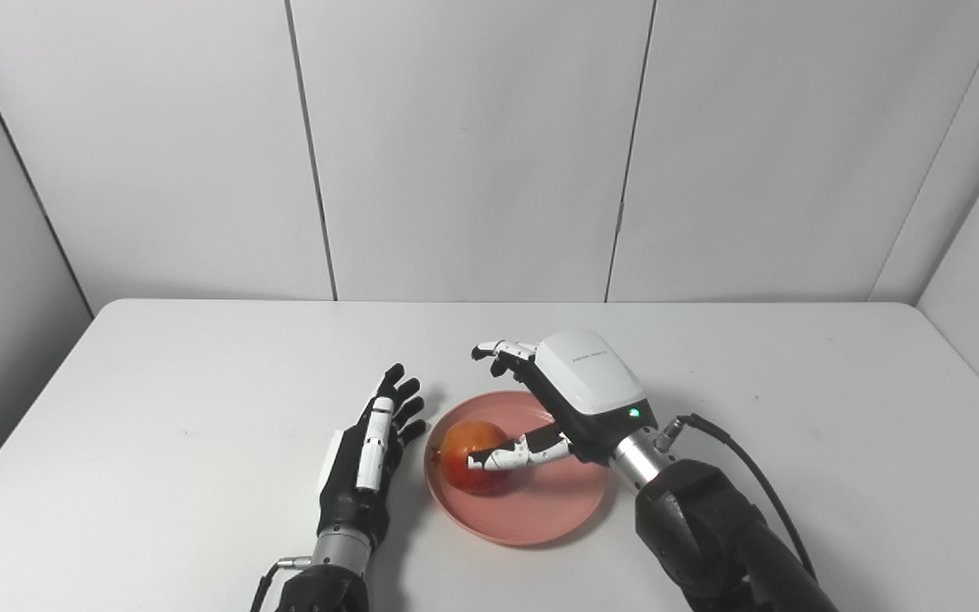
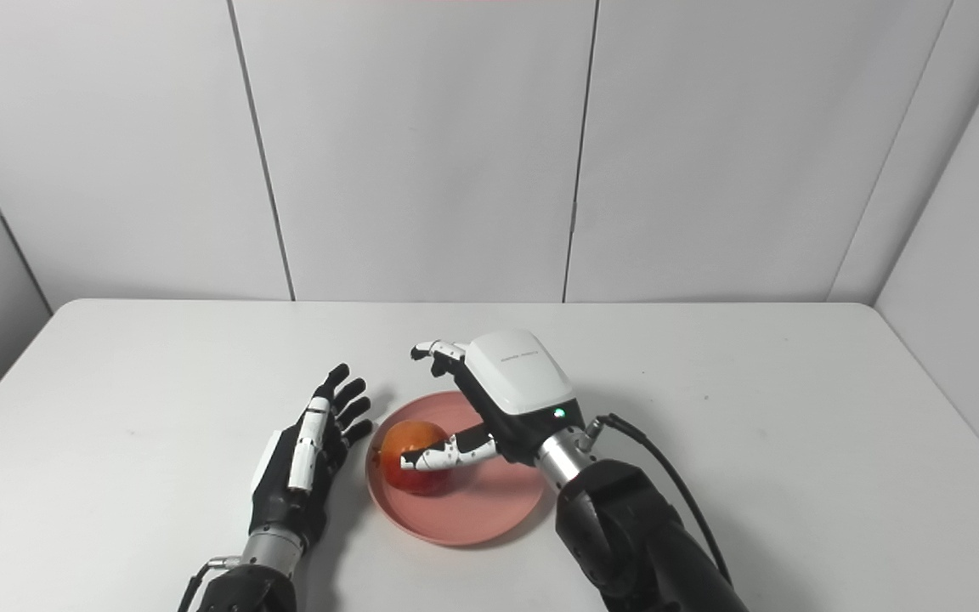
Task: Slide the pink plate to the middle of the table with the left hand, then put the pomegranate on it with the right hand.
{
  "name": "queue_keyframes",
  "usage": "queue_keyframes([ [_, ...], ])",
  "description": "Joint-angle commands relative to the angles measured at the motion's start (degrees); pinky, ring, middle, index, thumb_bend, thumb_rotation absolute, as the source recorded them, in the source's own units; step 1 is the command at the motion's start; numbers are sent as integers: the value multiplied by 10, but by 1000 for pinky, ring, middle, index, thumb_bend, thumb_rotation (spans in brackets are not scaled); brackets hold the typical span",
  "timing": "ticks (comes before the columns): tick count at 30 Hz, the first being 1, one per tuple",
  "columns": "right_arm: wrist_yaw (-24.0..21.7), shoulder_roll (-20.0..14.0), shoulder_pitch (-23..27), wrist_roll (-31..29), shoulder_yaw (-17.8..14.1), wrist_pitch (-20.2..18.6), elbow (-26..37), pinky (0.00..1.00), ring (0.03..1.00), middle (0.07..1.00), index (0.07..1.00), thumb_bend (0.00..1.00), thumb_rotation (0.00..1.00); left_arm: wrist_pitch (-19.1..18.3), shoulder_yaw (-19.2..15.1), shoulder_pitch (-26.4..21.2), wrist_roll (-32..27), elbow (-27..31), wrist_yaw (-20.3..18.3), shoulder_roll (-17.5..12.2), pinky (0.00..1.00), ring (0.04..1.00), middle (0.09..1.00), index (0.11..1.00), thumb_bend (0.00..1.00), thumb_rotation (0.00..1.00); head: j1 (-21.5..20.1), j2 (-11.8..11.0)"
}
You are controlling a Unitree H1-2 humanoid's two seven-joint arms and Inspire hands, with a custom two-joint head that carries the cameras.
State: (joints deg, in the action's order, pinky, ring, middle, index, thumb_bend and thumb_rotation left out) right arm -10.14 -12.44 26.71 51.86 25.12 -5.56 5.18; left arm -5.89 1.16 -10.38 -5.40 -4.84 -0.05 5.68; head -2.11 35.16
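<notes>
The pink plate (image 1: 540,510) lies on the white table near its middle front. The red-orange pomegranate (image 1: 466,446) rests on the plate's left part. My right hand (image 1: 579,382) hovers over the plate's far right side, open. Its fingers (image 1: 502,348) stretch past the far rim, away from the fruit. Its thumb (image 1: 506,457) lies across the pomegranate's front. My left hand (image 1: 375,442) rests open on the table just left of the plate, fingers straight and pointing away, apart from the rim.
The white table (image 1: 200,382) is walled by grey panels behind and at both sides. A black cable (image 1: 744,467) loops off my right wrist. My right forearm (image 1: 719,544) covers the table's near right.
</notes>
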Motion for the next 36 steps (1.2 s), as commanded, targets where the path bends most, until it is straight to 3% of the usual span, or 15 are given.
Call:
queue_keyframes([
  [1,20,4,31,-6,-18,17,22,565,622,679,765,867,624,3,-1,-22,-5,13,-5,2,884,924,921,913,408,1000,-1,-2],
  [7,20,6,27,-21,-46,10,38,545,621,684,768,882,648,7,-4,-21,-12,10,-4,2,877,905,918,905,403,1000,-5,-2],
  [13,25,8,-2,-79,-92,8,51,564,649,720,781,922,695,9,-4,-20,-6,10,-3,-2,872,891,910,906,413,1000,-8,-1],
  [21,37,25,-67,-169,-154,-1,58,695,795,841,876,870,823,6,-6,-18,-11,14,-5,-6,887,898,914,913,397,1000,-12,0],
  [24,42,38,-89,-212,-175,3,55,766,856,895,906,806,968,8,-5,-18,-12,15,-7,-8,889,901,917,917,383,1000,-14,0],
  [28,46,50,-108,-247,-191,2,54,843,909,938,939,759,1000,13,-6,-17,-14,15,-10,-12,891,903,918,917,382,1000,-15,0],
  [36,24,110,-126,-450,-255,-56,39,995,998,1000,1000,798,1000,7,-6,-14,-14,24,-17,-16,907,913,931,929,394,1000,-10,4],
])
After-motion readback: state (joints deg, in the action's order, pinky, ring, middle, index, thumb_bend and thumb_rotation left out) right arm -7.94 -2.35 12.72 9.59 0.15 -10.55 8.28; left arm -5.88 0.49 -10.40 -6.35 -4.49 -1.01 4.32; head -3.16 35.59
